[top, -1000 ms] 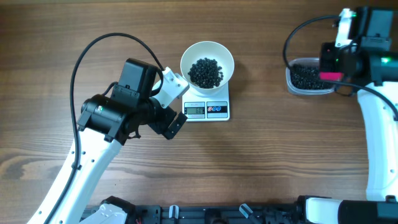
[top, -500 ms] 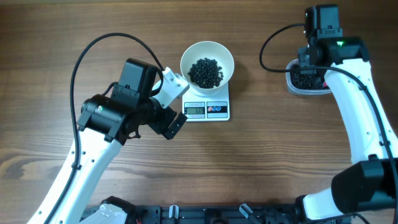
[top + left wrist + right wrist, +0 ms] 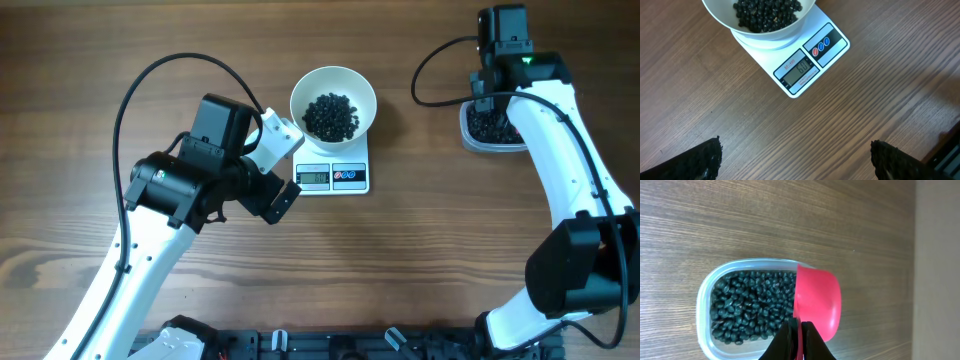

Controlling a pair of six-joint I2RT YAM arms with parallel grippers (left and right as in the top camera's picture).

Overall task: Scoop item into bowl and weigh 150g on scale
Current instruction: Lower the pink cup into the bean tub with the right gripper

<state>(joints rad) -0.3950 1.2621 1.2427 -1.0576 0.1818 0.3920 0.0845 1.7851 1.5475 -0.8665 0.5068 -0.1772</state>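
Observation:
The white bowl (image 3: 333,100) stands on the white scale (image 3: 334,176) with a heap of black beans (image 3: 330,116) in it; the left wrist view shows the bowl (image 3: 720,15), the beans (image 3: 765,12) and the scale (image 3: 805,62) with its lit display. My left gripper (image 3: 283,165) hangs open just left of the scale, nothing between its fingertips (image 3: 705,160). My right gripper (image 3: 800,335) is shut on the handle of a pink scoop (image 3: 817,302), which hangs on its side over the right end of a clear tub (image 3: 704,305) of beans (image 3: 750,305).
The clear tub (image 3: 470,135) sits at the far right of the wooden table, partly hidden under the right arm (image 3: 545,130). A black cable (image 3: 150,85) loops above the left arm. The table's edge shows at the right of the right wrist view.
The right arm has swung left and down, over the tub. The left arm, bowl and scale have not moved.

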